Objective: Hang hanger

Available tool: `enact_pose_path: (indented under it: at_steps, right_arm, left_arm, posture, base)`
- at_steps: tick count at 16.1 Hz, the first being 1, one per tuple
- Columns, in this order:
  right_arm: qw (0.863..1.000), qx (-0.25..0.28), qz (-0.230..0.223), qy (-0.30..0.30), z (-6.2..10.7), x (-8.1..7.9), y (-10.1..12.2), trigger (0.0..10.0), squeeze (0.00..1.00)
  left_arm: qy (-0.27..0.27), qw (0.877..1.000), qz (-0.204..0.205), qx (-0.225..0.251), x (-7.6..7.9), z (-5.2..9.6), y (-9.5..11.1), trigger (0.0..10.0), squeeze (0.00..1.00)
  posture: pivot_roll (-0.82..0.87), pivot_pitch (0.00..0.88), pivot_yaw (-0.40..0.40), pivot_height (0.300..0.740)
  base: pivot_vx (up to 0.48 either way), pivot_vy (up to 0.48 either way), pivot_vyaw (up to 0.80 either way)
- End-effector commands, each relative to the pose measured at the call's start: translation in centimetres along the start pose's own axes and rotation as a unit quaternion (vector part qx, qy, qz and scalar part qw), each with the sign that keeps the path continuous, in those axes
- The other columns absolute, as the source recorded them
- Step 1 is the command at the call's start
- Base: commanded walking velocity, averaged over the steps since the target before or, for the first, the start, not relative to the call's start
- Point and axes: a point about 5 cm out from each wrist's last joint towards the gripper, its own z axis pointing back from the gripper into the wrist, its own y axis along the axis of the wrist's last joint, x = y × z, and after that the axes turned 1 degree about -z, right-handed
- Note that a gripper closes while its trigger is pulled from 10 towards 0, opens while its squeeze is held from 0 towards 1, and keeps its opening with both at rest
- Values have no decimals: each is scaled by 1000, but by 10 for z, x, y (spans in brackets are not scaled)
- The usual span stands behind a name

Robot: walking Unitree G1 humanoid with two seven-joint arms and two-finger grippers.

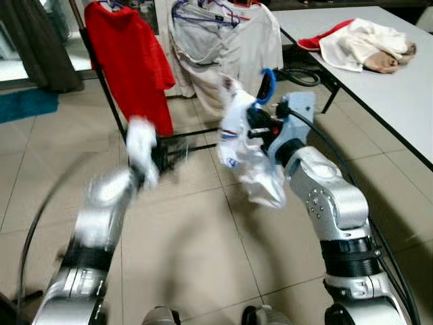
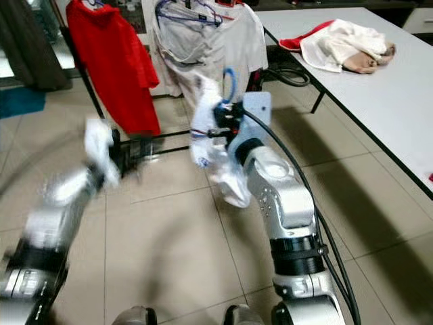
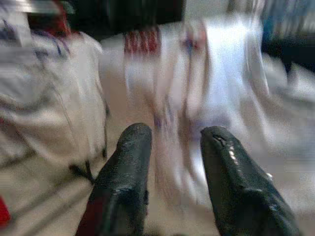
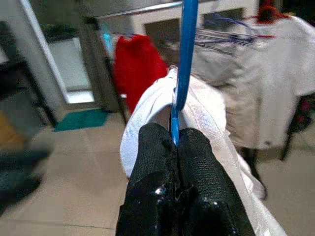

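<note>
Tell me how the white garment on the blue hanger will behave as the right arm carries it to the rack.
The white garment drapes in loose folds, so it is probably floppy and may swing. The right gripper pinches the thin blue hanger on a narrow part, so it could pivot. It looks light.

Clothes rack [image 1: 108, 95] ahead, table [image 1: 399, 95] to its right, garments [image 1: 358, 44] on the table.
</note>
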Motion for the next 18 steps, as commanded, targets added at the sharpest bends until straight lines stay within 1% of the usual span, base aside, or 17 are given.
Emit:
enact_pose_path:
  at_steps: [1, 2, 3, 4, 5, 6, 8, 9, 10, 16, 18]
  right_arm:
    - [1000, 12, 3, 22, 1, -7, 8, 10000, 0]
    - [1000, 12, 2, 27, 1, -8, 8, 10000, 0]
    - [999, 11, 2, 34, 2, -10, 8, 10000, 0]
    - [999, 10, 2, 42, 2, -13, 8, 10000, 0]
    - [999, 9, 1, 50, 3, -16, 8, 10000, 0]
    - [998, 9, -2, 61, 4, -20, 8, 10000, 0]
    - [998, 11, -7, 68, 5, -23, 8, 10000, 0]
    - [998, 12, -8, 69, 6, -24, 8, 10000, 0]
    - [997, 12, -10, 69, 6, -24, 8, 10000, 0]
    - [997, 11, -16, 73, 7, -27, 8, 10000, 0]
    - [997, 9, -18, 71, 7, -27, 7, 10000, 0]
  left_arm:
    - [8, 999, 33, 1, -2, -3, -4, 10000, 1000]
    - [-2, 998, 56, 14, 0, -10, 0, 10000, 55]
    - [-26, 995, 90, 24, 4, -18, 3, 10000, 0]
    - [-47, 993, 108, 26, 7, -25, 4, 10000, 0]
    - [-64, 991, 116, 20, 11, -30, 3, 10000, 0]
    - [-72, 992, 107, 3, 14, -37, -1, 10000, 0]
    - [-68, 993, 100, -2, 14, -40, -3, 10000, 0]
    - [-66, 993, 100, 0, 14, -41, -3, 9686, 0]
    - [-66, 993, 102, 3, 14, -42, -2, 0, 0]
    - [-77, 992, 102, 19, 13, -46, -1, 0, 0]
    - [-94, 989, 108, 25, 16, -46, -2, 0, 0]
  posture:
    - [-52, 23, 10, 740]
    - [-54, 22, 13, 740]
    - [-55, 21, 18, 740]
    - [-58, 21, 24, 740]
    - [-60, 21, 29, 740]
    - [-66, 21, 37, 740]
    - [-70, 22, 43, 740]
    - [-70, 22, 43, 740]
    - [-70, 22, 43, 740]
    - [-69, 26, 50, 740]
    - [-69, 27, 51, 740]
  base:
    - [0, 0, 0]
    - [0, 0, 0]
    - [0, 0, 0]
    - [0, 0, 0]
    - [0, 0, 0]
    - [0, 0, 0]
    - [0, 0, 0]
    - [0, 0, 0]
    - [0, 0, 0]
    - [0, 0, 0]
    - [0, 0, 0]
